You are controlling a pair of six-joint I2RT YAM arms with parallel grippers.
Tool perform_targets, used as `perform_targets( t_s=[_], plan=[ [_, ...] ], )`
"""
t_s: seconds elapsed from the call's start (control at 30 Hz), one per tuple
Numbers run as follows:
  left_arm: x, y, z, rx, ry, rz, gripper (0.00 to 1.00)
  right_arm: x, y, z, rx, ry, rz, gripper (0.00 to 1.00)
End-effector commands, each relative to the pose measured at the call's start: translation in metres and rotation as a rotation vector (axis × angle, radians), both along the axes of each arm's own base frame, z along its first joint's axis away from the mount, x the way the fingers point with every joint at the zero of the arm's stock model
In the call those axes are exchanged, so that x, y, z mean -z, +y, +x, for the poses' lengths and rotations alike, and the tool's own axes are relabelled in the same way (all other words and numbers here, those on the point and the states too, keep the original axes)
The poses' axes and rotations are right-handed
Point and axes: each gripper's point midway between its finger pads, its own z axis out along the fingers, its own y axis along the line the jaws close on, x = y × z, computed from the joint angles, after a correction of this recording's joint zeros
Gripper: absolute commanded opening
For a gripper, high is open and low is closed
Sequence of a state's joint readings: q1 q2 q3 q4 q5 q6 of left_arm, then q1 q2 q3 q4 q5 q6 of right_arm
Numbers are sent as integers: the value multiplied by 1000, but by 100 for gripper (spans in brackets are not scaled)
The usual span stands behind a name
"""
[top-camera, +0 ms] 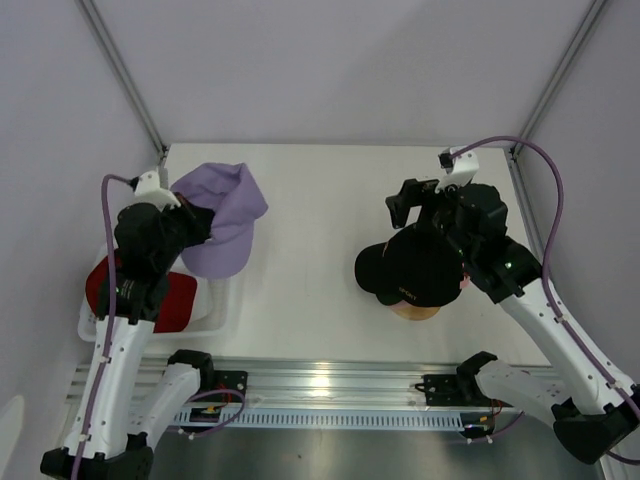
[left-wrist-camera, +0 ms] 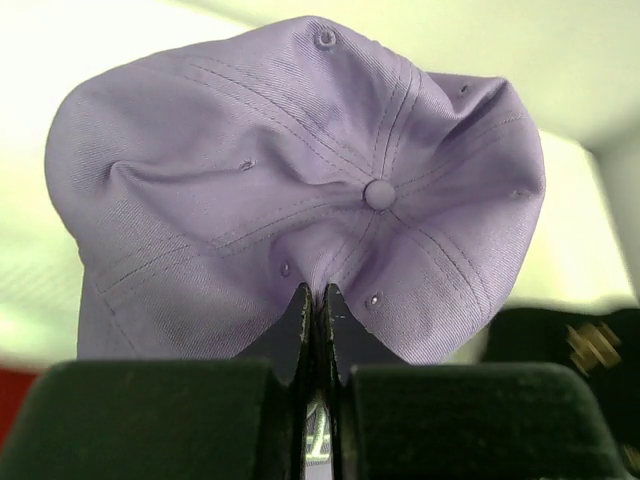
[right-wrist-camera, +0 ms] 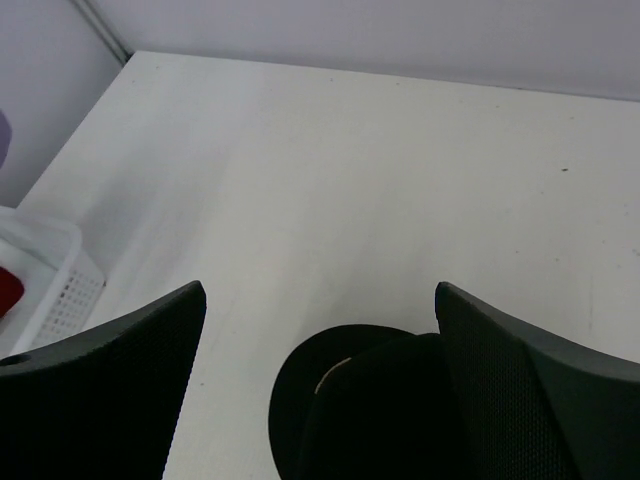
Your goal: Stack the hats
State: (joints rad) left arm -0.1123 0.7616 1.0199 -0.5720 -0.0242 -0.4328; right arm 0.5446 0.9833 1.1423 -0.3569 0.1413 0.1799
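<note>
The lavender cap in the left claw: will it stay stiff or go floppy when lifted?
Probably floppy: the lavender cap puckers into folds where the left claw pinches its crown. Likely light, being thin stitched cloth.

left gripper (left-wrist-camera: 318,300): its fingers pinch a fold of the held hat (left-wrist-camera: 300,170) between them.
held hat: sticks out in front of the left fingertips, up off the table (top-camera: 320,200).
basket (top-camera: 218,312): on the table, below and behind the left fingers, toward that arm's base.
hat in the basket (top-camera: 178,298): lies inside, partly under the left arm.
right gripper (right-wrist-camera: 318,295): over the hat on the stand (top-camera: 410,268), fingers spread to each side.
hat on the stand: just below the right fingers, brim poking out between them; well to the right of the left fingers.
stand (top-camera: 415,312): on the table, under that hat.
table: bare in front of the right fingers.
</note>
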Motion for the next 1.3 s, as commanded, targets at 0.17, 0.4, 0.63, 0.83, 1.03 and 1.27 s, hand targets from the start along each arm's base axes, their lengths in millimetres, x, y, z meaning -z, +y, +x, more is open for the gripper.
perform_targets(
  t_s=[0.17, 0.4, 0.63, 0.83, 1.03, 1.27],
  plan=[
    [-50, -160, -29, 928, -231, 100, 1, -20, 13, 6, -3, 47, 124, 99],
    [-77, -242, -60, 1386, -347, 29, 1, -16, -55, -19, 206, 89, 179, 100],
    [-105, -284, -69, 1544, -464, -7, 1, -30, -47, -66, 43, 20, 312, 99],
    [-113, -303, -77, 1658, -547, -110, 1, -10, -53, -77, 70, 97, 298, 100],
    [-107, -324, -74, 1693, -536, -113, 1, 20, -91, -88, 303, 199, 301, 98],
    [-103, -333, -65, 1672, -518, -123, 1, -5, -90, -113, 238, 97, 399, 98]
  ],
)
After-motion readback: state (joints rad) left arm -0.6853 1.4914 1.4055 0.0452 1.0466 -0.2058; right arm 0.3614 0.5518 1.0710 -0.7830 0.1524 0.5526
